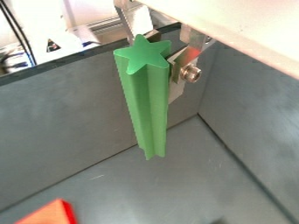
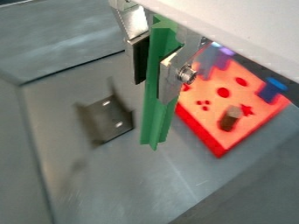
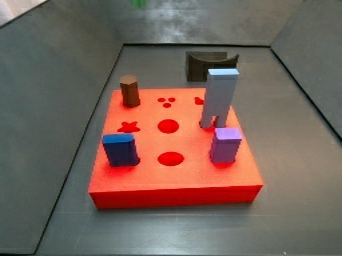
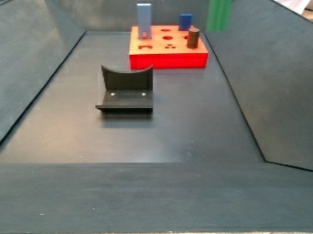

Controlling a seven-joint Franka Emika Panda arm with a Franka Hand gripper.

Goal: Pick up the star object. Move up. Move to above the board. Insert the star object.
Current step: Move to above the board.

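Gripper [image 1: 176,63] is clamping the tall green ridged star object [image 1: 146,98] near its top, silver finger plates [image 2: 173,70] pressing both sides, rod hanging upright clear of the grey floor [image 1: 93,175]. Flat bright red square board [image 3: 171,145] is sitting on the floor, apart from the rod. Standing on the board: tall grey-blue rectangular block [image 3: 221,97], short brown cylinder peg [image 3: 130,92], short blue peg [image 3: 120,150], short purple peg [image 3: 225,145]. Star-shaped hole [image 3: 130,126] is lying open. Dark L-shaped fixture [image 4: 124,90] is standing apart from the board.
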